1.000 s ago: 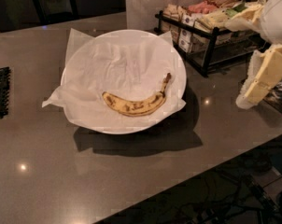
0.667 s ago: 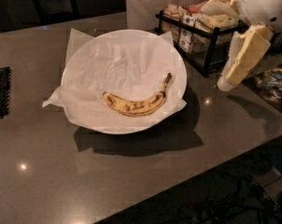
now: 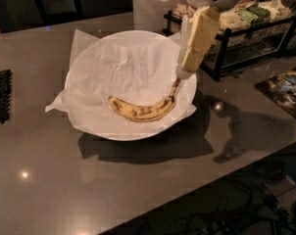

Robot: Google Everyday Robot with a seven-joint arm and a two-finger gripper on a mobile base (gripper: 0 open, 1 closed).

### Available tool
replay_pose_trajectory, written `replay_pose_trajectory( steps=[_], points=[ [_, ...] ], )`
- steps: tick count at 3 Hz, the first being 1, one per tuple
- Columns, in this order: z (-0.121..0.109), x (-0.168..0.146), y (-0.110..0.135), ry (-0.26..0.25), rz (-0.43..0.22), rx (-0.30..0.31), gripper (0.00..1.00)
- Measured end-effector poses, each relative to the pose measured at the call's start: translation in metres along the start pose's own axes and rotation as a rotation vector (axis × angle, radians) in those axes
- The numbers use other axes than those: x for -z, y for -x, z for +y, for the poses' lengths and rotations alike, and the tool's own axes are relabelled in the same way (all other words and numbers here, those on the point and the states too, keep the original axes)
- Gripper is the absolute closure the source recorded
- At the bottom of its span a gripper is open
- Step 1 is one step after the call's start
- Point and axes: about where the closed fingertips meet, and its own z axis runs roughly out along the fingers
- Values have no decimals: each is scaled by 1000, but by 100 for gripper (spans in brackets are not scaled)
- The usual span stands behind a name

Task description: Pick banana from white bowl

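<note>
The banana (image 3: 140, 110) is lying in the lower right part of the white bowl (image 3: 133, 134), which is sitting mid-frame on the grey countertop (image 3: 138, 185), with the banana's stem pointing up toward the right rim. The gripper (image 3: 187, 71) is hanging in the upper right, just over that stem end. It is open.

Dim light glinting off grey speckled tabletop (image 3: 138, 185). Black wire rack (image 3: 251, 40) of packets at back right, behind end effector (image 3: 186, 72). Dark grid mat (image 3: 0, 97) at left edge.
</note>
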Motion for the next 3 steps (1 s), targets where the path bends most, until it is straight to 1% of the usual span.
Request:
replay_pose_trajectory(
  steps=[1, 2, 3],
  points=[
    [22, -53, 2, 97, 197, 14, 0],
    [48, -94, -27, 196, 391, -34, 0],
    [65, -125, -51, 275, 491, -95, 0]
  ],
)
